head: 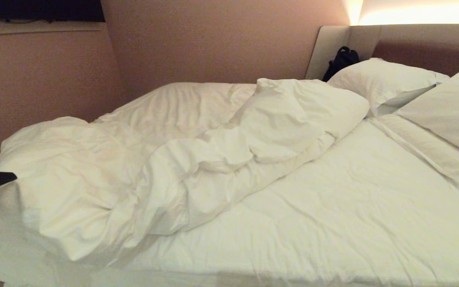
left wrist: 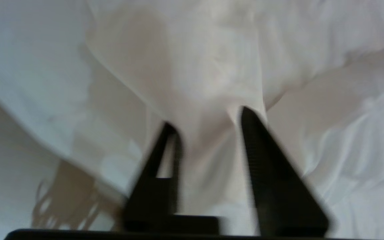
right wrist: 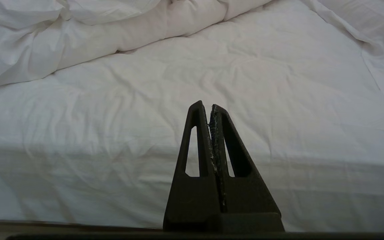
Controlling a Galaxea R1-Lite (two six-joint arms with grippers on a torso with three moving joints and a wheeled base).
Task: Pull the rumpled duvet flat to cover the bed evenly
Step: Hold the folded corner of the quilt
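White-sheeted bed (head: 333,223), headboard at the far right. Duvet (head: 165,159): rumpled, heaped across the bed's left half. Two pillows (head: 377,79) by the headboard. Left tool (left wrist: 208,120): spread, duvet fabric between fingers. Right tool (right wrist: 210,106): pressed together, empty.

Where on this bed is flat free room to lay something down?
The flat white spread between the bunched puffy white duvet and the white pillows is free. The left side is crowded by duvet folds, where the left gripper stands open.
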